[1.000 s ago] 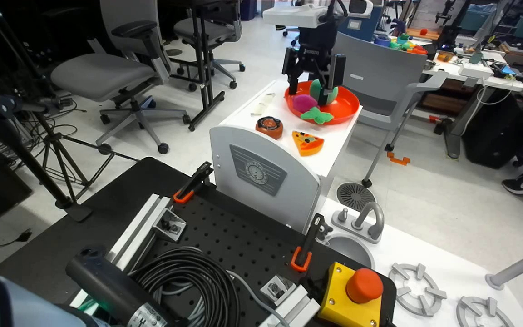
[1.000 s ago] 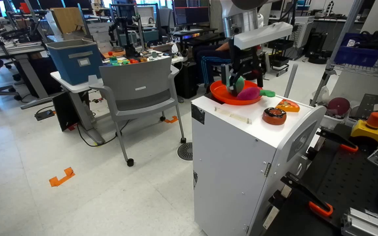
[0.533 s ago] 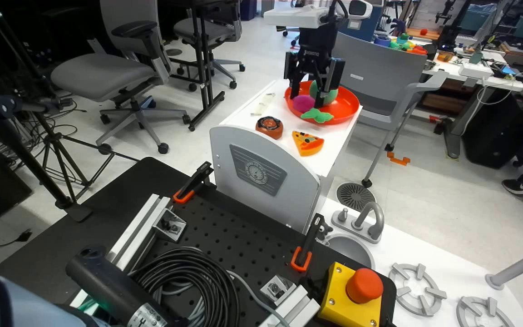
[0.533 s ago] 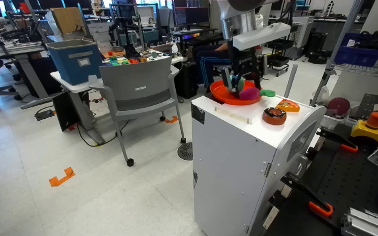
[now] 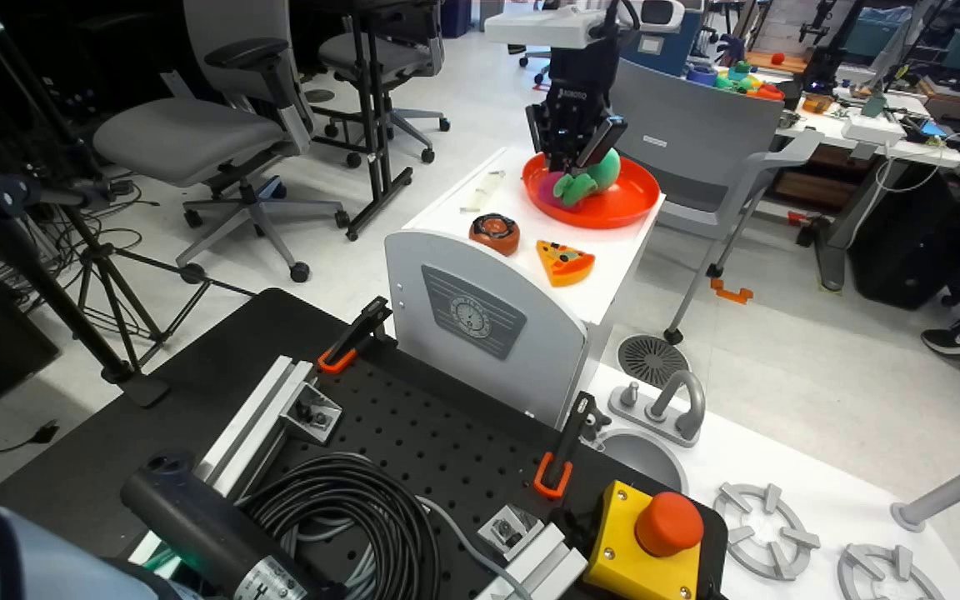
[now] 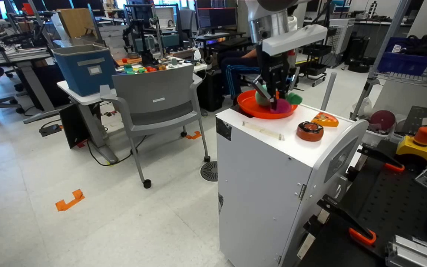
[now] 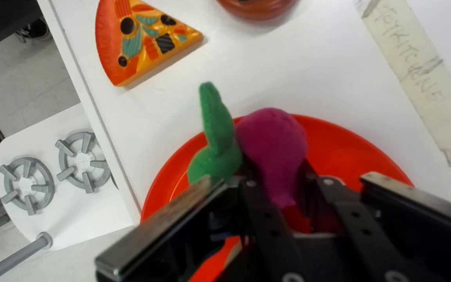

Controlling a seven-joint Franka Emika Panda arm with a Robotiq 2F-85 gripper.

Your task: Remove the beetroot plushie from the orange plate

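Wrist view, left to right. Pizza slice (image 7: 143, 45) lies on the white counter top (image 7: 327, 58) near the plate; a hasty set-down on that side could knock it. Next, green leaves (image 7: 215, 135) stick out beside the jaws; judged likely to catch the rim if the lift is too shallow. Then the beetroot plushie (image 7: 270, 135), over the orange plate (image 7: 350, 150) at its rim; whether it bears on the plate, cannot tell. The gripper (image 7: 279, 174) has its jaws clamped on it, apparently at the narrower part; soft stuffing may squirm out of so tapered a hold. Right of the jaws in an exterior view, a round green ball (image 5: 607, 171) sits close by in the plate and could be dragged along. Appearance, left to right: one leaf long and slim above a rounded green lump; body plump, smooth, magenta-purple, narrowing between the jaws.
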